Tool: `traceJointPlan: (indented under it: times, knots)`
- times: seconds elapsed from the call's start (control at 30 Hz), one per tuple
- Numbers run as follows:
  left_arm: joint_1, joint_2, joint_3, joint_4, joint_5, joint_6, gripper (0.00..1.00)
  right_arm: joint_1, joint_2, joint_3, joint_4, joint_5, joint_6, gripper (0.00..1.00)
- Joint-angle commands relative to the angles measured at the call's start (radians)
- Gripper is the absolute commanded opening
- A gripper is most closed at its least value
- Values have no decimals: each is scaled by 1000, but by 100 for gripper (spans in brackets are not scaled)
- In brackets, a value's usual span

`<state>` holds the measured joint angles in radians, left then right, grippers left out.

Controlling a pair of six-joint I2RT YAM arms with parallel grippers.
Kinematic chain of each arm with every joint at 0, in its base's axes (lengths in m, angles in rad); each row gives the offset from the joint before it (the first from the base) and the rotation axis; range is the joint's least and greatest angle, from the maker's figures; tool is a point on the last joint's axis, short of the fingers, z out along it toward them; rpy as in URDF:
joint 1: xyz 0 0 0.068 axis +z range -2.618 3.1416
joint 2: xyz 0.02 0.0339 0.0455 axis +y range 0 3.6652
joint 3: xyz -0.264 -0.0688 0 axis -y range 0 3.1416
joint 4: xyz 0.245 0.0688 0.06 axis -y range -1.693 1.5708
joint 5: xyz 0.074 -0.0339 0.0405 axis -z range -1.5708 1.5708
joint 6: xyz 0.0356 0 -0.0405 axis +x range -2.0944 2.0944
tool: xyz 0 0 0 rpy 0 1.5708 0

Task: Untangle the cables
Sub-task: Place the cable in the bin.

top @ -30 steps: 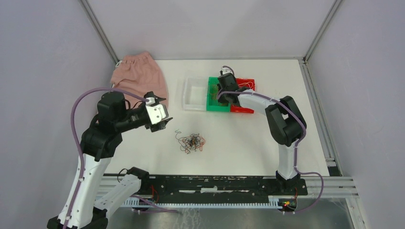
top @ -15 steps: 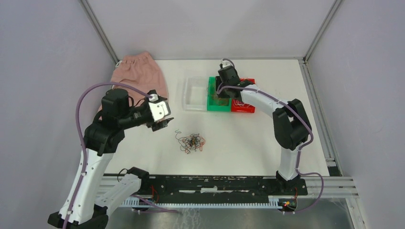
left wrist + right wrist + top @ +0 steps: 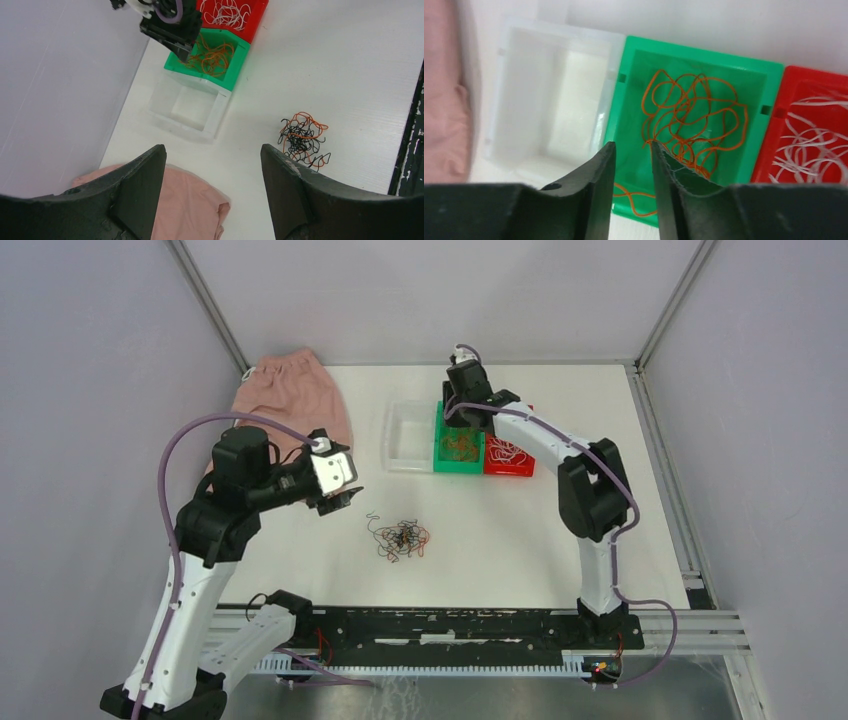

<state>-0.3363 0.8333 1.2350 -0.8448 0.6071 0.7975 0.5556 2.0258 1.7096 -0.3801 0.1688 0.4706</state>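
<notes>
Change: right gripper (image 3: 462, 412) has drawn back from the middle of the green bin (image 3: 438, 443) to its far end. The orange cables (image 3: 462, 446) in that bin now show uncovered. Left arm has barely shifted.
Right gripper state: fingers parted a little, nothing between them; released.
Left gripper (image 3: 340, 502) state: jaws wide, empty, hovering above the table.
Sorted: orange cables in the green bin, white cables (image 3: 508, 452) in the red bin (image 3: 510, 472).
Remaining tangle (image 3: 400, 538): black and orange strands, knotted, on the table in front of the bins and well apart from them.
Key relation: tangle lies near the left gripper, toward its near-right; the right gripper is well apart, over the green bin.
Nearer arm: left.
Long axis: clump roughly round, slightly wider across the table; no clear axis.
Judgement: the next pick probably needs one outlying loop, not the knot's core.
</notes>
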Motion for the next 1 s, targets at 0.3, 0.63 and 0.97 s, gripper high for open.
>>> traceJointPlan:
  times: [0.3,0.63,0.97]
  knots:
    - [-4,-10,28,-4,11,-20,77,2,100,-10,-19,25,28,28]
    - [-3,-17,-2,-5,-3,-36,77,11,-167,-44,11,41,-54,55]
    - [-4,-42,-163,-4,29,-18,78,221,-552,-579,195,-96,-47,65]
